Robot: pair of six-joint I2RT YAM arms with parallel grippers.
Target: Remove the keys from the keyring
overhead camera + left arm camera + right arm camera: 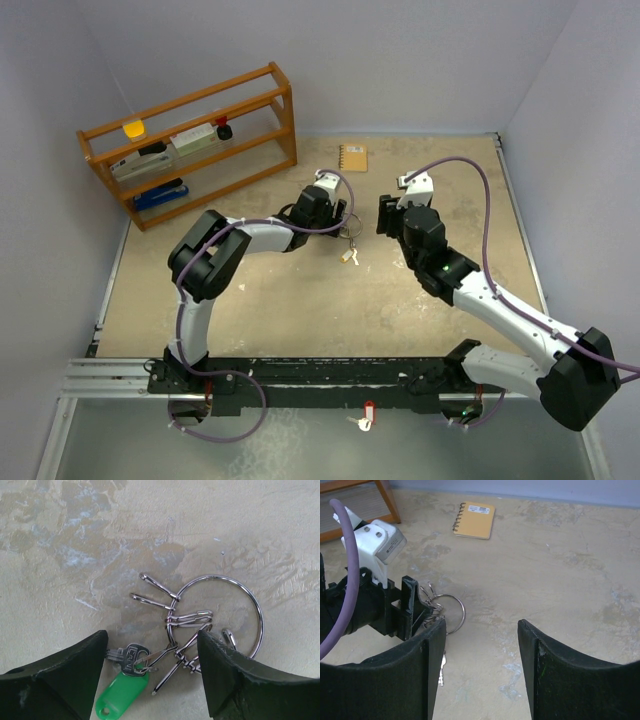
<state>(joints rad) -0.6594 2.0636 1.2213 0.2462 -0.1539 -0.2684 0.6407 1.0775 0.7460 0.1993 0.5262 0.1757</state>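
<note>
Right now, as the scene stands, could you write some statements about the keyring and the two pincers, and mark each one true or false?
1. The left pincer is open, with one finger on each side of the keyring clips. True.
2. The green-headed key lies loose, apart from the keyring. False: it hangs on one of the wire clips.
3. The right pincer grips the notebook. False: it is open and empty; the notebook lies far off on the table.
4. The keyring lies on the table. True.
5. The wooden rack stands on the robot's right. False: it stands at the back left.
</note>
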